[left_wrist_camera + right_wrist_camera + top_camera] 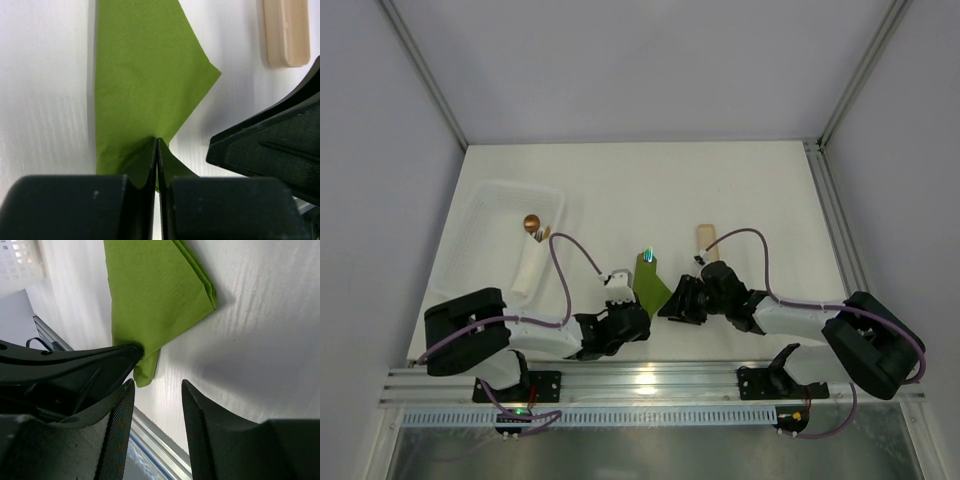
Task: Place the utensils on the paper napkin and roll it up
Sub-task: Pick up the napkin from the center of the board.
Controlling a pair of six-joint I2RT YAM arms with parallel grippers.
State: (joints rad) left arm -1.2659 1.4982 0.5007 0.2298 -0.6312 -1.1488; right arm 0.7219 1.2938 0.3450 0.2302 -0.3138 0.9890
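The olive-green paper napkin (649, 281) lies folded into a narrow pointed shape between the two grippers. It also shows in the left wrist view (145, 75) and the right wrist view (155, 295). A shiny green-purple utensil tip (649, 254) sticks out at its far end. No orange rod shows. My left gripper (157, 144) is shut on the napkin's near edge. My right gripper (158, 386) is open and empty just right of the napkin's near corner, beside the left gripper's fingers (75, 367).
A clear plastic tray (480, 215) at the left holds a copper-coloured spoon (531, 222) and a white roll (529, 270). A beige flat piece (706, 240) lies right of the napkin, also in the left wrist view (286, 32). The table's metal rail (650, 385) runs close on the near side of the grippers.
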